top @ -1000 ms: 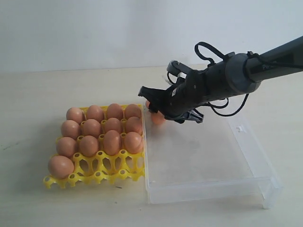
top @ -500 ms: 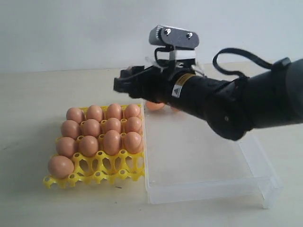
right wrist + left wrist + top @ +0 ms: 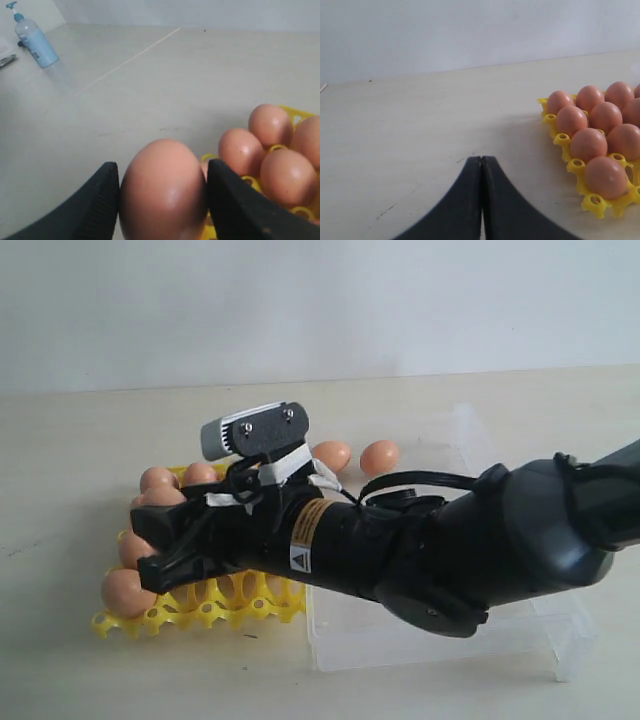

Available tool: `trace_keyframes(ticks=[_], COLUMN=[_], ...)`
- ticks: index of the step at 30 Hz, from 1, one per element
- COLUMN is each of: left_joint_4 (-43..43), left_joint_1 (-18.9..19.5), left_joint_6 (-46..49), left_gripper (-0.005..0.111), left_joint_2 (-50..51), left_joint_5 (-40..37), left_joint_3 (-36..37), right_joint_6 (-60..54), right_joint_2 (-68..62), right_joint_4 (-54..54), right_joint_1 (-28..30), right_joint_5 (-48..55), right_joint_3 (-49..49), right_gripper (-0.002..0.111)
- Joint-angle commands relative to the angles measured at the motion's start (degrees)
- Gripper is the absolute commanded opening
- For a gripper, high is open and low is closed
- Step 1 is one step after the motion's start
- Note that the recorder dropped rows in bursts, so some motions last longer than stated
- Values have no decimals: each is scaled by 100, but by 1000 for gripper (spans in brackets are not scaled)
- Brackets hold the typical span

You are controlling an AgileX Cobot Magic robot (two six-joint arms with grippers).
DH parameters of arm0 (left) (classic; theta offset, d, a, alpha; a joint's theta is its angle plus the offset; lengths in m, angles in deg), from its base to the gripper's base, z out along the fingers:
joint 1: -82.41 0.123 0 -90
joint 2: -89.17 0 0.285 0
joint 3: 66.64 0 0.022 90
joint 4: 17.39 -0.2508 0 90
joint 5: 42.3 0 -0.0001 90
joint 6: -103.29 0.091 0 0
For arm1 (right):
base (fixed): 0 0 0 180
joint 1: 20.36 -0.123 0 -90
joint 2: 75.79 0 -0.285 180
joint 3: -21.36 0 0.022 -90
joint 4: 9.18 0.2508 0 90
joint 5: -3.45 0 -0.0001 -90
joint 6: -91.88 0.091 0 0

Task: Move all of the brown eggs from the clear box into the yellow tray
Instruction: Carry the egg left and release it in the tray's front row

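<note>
Right tool (image 3: pixel 163 197): closed on one brown egg (image 3: pixel 162 175), with a finger pressed to each flank. The grip runs across the egg's short axis. Its long axis lies along the fingers, and one rounded end projects just past the fingertips. I cannot tell whether that end is the blunt or the narrow one.

Position: in the exterior view the right arm reaches across to the left, and its tool (image 3: pixel 165 545) is above the near rows of the yellow tray (image 3: pixel 215 615). The arm hides most of the tray. The right wrist view shows yellow cups directly beneath the held egg.

Yellow tray contents: filled cups show along the far and left sides, where the seated eggs (image 3: pixel 589 144) stand roughly upright. The egg at the near left corner (image 3: pixel 128 592) appears tilted, with its long axis closer to level.

Clear box (image 3: pixel 560 640): it sits just beside the tray on the desk (image 3: pixel 80 440). Two brown eggs (image 3: pixel 331 455) lie at its far end, side by side but apart. Their long axes run roughly level, across the exterior view.

Left tool (image 3: pixel 481 161): the fingers are pressed together with nothing between them. It is well above bare desk, apart from the tray.

A blue bottle (image 3: pixel 32 40) stands on the desk well away.
</note>
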Motion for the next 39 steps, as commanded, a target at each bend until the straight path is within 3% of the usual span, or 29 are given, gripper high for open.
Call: trace_keyframes(ticks=[1,8,29,32,39], left_joint_4=[28,28,28,28,28], left_joint_1=[-34,-34,-34,-34,-34], left_joint_6=[-19,-19,-19,-19,-19], left_gripper=[0,0,0,0,0], left_joint_2=[16,16,16,16,16], left_joint_5=[20,20,20,20,20], left_joint_3=[-26,-26,-26,-26,-26], right_joint_6=[82,59,319,319,319], right_joint_2=[-256,-690,-977,-977,-977], right_joint_4=[-43,331,207,207,207], right_joint_1=[-48,-48,-48,-48,-48], right_joint_5=[-308,-629,-313,-313,-313], right_joint_3=[37,25,-300,-300,-300], right_gripper=[0,0,1,12,57])
